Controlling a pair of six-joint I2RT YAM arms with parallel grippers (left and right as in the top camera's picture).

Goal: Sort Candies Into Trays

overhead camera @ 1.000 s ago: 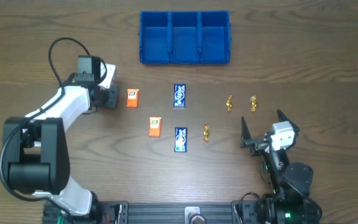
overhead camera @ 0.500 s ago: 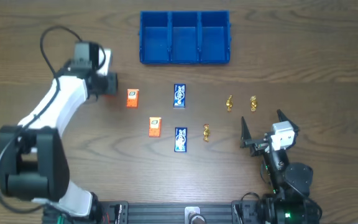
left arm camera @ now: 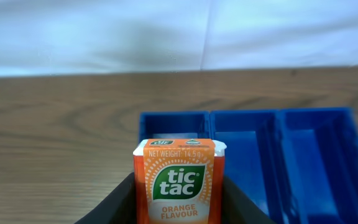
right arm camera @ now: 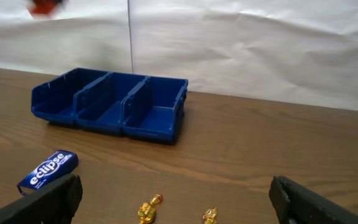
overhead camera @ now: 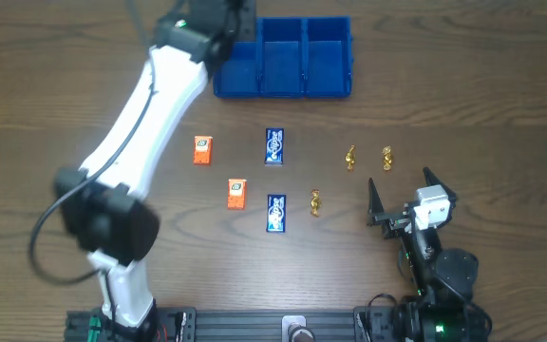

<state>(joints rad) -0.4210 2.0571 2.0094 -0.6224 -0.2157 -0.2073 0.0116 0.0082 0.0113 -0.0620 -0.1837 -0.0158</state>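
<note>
Box [left arm camera: 179, 180], base cut off, was clamped in left gripper [left arm camera: 179, 200]; right gripper [right arm camera: 179, 202] was wide. Loose: two boxes [overhead camera: 203, 149] [overhead camera: 237, 193], two packs [overhead camera: 273, 146] [overhead camera: 275, 213], three candies [overhead camera: 350, 158] [overhead camera: 386, 158] [overhead camera: 315, 201].

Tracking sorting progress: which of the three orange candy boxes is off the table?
The orange box clamped in the left gripper, held up near the blue tray; the other two orange boxes lie flat on the table.

On the worktop [overhead camera: 482, 104], the three-bin tray [overhead camera: 283, 90] sits upper centre; below it, mint boxes [overhead camera: 203, 150] left, gum packs [overhead camera: 274, 146] middle, wrapped candies [overhead camera: 350, 158] right.
</note>
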